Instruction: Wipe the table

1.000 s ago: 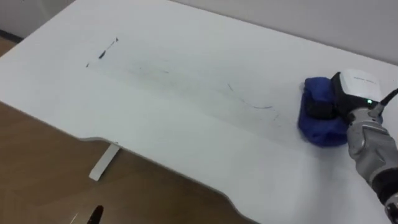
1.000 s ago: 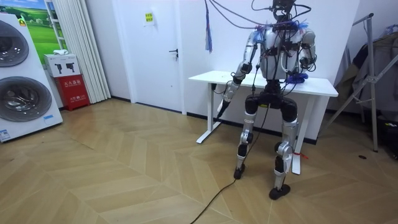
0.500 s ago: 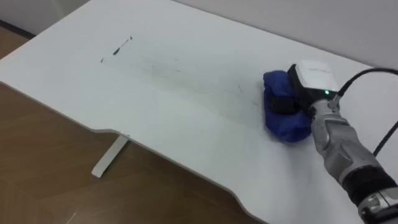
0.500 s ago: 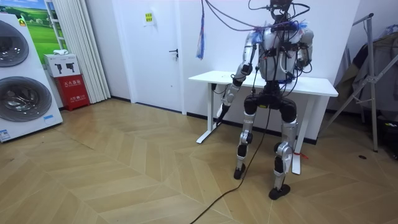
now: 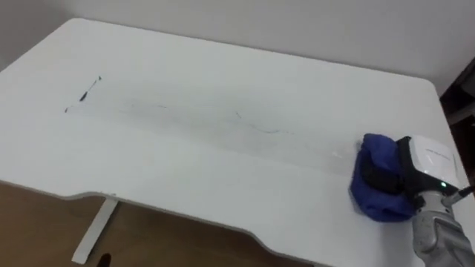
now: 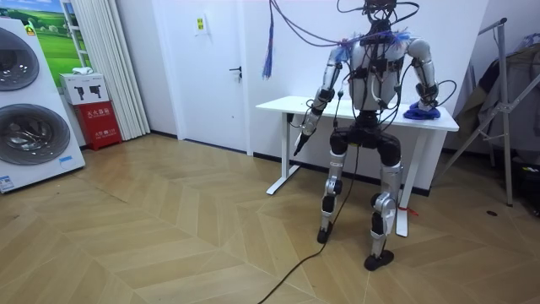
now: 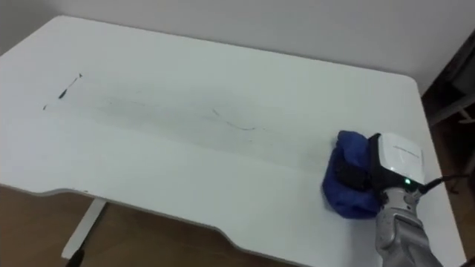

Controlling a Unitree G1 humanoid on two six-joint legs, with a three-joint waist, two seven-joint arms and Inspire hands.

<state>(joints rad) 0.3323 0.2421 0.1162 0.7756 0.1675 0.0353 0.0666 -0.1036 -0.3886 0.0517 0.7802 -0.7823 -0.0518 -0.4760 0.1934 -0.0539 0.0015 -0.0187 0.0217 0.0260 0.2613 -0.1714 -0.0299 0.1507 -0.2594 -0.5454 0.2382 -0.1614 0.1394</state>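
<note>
White table (image 5: 185,170), seen from above: its top runs from the upper left to the right side of the frame, the far edge along a pale wall. The near edge dips in a shallow curve at lower centre, with wooden floor (image 5: 37,230) beneath it. A short dark stroke (image 5: 89,90) lies at the upper left of the top, and a thin curved line (image 5: 260,127) near the centre, with faint grey smears between them. The blue cloth (image 5: 375,185) sits bunched on the tabletop at lower right, close to the right-hand edge. The right hand (image 5: 427,159) rests on it, dark fingers (image 5: 380,178) clenched round the bunched fabric.

In the room view the robot stands upright at the table's long near side. The left hand (image 6: 302,135) hangs by the front edge at centre frame; whether it is clenched or released cannot be told. Herringbone floor lies open across the lower left and centre. A stacked washing machine pair (image 6: 29,110) and a red box (image 6: 99,122) stand at the left, a white door (image 6: 211,67) behind, and a metal rack (image 6: 506,110) at the right.

Count: one table, one cloth, two dark marks, two washer drums, one door, one red box
</note>
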